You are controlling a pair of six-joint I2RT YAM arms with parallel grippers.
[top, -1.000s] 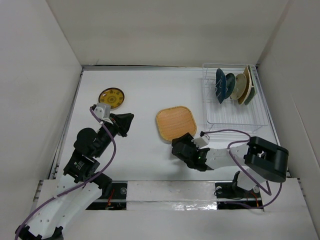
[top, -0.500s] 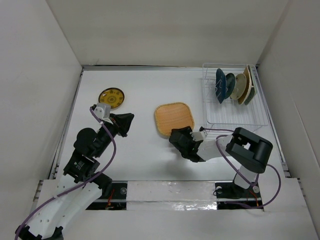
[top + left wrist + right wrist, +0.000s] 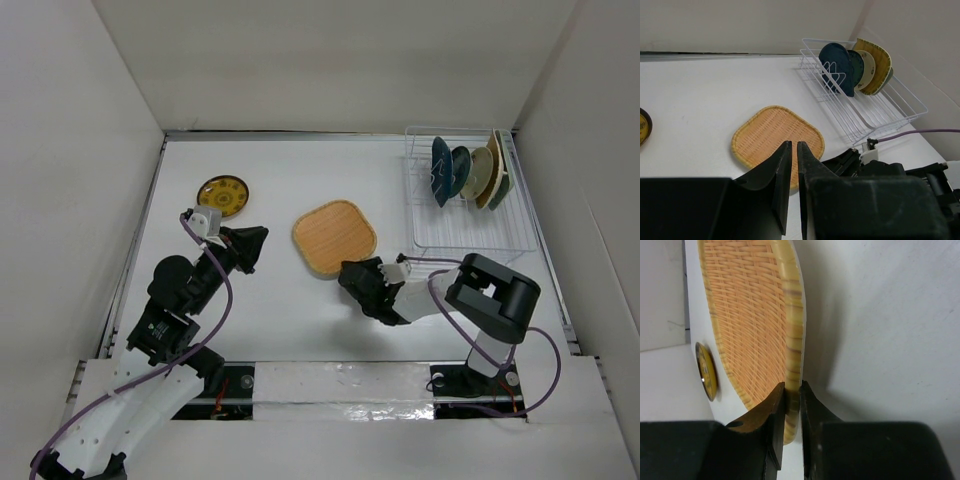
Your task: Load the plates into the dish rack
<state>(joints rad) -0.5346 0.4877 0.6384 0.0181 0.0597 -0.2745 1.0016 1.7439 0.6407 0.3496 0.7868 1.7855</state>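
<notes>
White table (image 3: pixel 280 180): right hand (image 3: pixel 352 277) pinching near rim of woven plate (image 3: pixel 335 238); left hand (image 3: pixel 255 240) pressed together.

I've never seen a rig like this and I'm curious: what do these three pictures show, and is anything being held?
These are two robot arms bolted at the near edge of a white table. One picture looks down from above. The other two come from small cameras on the wrists, so each shows its own hand up close. On the table are a tan woven plate and a small yellow plate. A white wire dish rack at the far right holds several plates upright. The right hand pinches the woven plate's rim. The left hand is shut and holds nothing.
</notes>
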